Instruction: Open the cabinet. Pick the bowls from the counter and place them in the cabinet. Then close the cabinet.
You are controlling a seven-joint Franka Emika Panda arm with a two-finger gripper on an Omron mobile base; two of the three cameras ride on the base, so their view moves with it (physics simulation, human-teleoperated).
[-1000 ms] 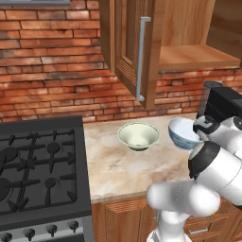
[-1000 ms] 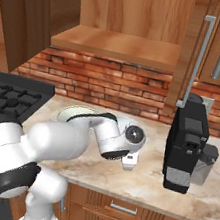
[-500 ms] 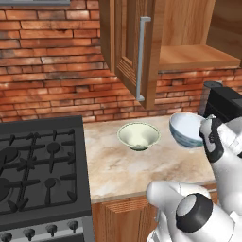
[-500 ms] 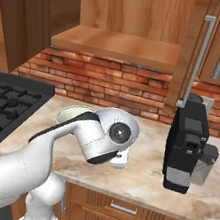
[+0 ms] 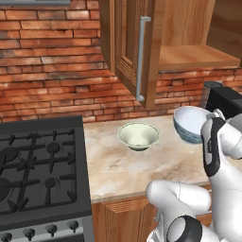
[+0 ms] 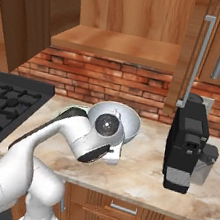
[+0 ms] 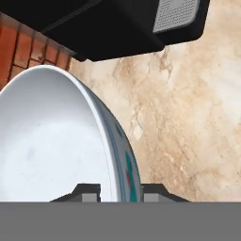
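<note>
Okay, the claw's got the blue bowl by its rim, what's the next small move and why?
Probably lift the blue bowl higher toward the open cabinet. The claw is clamped on its rim and it is tilted just above the counter, well below the shelf. The green bowl sits on the counter.

Glossy white, rounded arm segments joined by dark grey joint bands; circular dark joint cap with pale centre; two small dark grey gripper tips.
</note>
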